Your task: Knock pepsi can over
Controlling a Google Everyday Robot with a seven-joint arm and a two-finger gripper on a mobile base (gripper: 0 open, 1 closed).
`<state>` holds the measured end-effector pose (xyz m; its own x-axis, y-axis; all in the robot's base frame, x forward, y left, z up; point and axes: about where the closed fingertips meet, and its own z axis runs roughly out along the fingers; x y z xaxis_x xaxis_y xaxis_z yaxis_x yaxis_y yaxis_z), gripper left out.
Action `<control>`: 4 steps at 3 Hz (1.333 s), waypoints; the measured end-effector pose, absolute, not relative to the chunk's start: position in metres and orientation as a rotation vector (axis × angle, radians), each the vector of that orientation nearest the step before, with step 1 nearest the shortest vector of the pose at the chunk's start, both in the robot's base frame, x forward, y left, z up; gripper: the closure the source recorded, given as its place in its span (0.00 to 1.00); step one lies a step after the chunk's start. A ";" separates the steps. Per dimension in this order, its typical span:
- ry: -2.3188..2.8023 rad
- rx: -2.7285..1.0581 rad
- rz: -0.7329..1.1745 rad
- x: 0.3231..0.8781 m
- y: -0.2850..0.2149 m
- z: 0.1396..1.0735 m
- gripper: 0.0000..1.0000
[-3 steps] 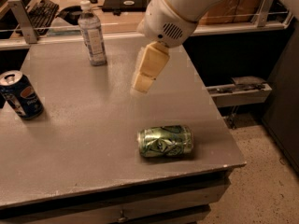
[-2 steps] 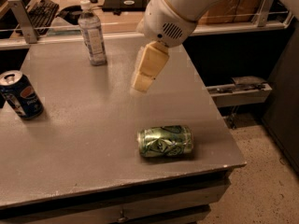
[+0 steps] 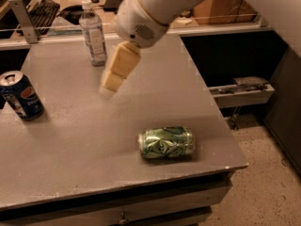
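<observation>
Though arm (image 3: 157, 11) cropped, gripper (image 3: 109, 84) (perhaps hovering) over table (image 3: 70, 145), off pepsi can (image 3: 21, 96).

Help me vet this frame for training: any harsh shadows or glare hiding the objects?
Camera view: light is dim and warm, no harsh glare. The cream gripper hangs above the grey table, right of the upright dark blue pepsi can; the lying green patterned can throws only a soft shadow.

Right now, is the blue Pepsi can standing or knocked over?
Standing: the pepsi can is upright on the table, silver top up. The tool hangs over the middle, apart from it.
</observation>
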<state>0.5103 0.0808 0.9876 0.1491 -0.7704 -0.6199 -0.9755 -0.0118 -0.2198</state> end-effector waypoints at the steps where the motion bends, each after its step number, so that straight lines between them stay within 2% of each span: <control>1: 1.501 -1.786 0.538 0.528 0.163 0.998 0.00; 2: 1.357 -1.724 0.658 0.544 0.248 0.990 0.00; 4: 1.321 -1.715 0.773 0.546 0.302 0.931 0.00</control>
<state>0.5461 0.3021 0.9310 0.2619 -0.4629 -0.8468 -0.9650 -0.1156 -0.2353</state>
